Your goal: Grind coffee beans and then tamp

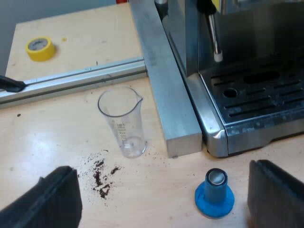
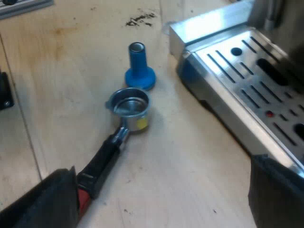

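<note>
- While my left hand [image 1: 164,192] hangs above the desk [image 1: 57,137], its two black fingers [image 1: 52,197] stand far apart and hold nothing.
- Between those fingers, and lower down, the blue tamper [image 1: 214,194] stands upright on its broad base. It is on the desk just off the front corner of the espresso machine [image 1: 190,38].
- The measuring glass [image 1: 122,121] stands upright and looks clear inside, close beside the metal rail [image 1: 166,95] that runs along the machine's side.
- A scatter of coffee grounds [image 1: 102,176] lies on the desk near the foot of the glass.
- The machine's slotted drip tray [image 1: 266,95] sits at its front, and the steam wand [image 1: 214,38] hangs above it.
- A yellow tape roll [image 1: 40,48] lies flat, well apart from the rest, beyond a second rail.
- My right hand [image 2: 164,199] is also spread wide, has hold of nothing, and is over the desk near the machine's front.
- The holder [image 2: 129,107] lies loose on the desk with its basket mouth up, showing bare shiny metal inside.
- Its dark handle [image 2: 102,159] runs towards the right hand, and the red end [image 2: 83,199] is just beside one finger. I cannot tell whether they touch.
- In the right wrist view the tamper stands just beside the holder's basket, on the side away from the handle, with both near the drip tray.
</note>
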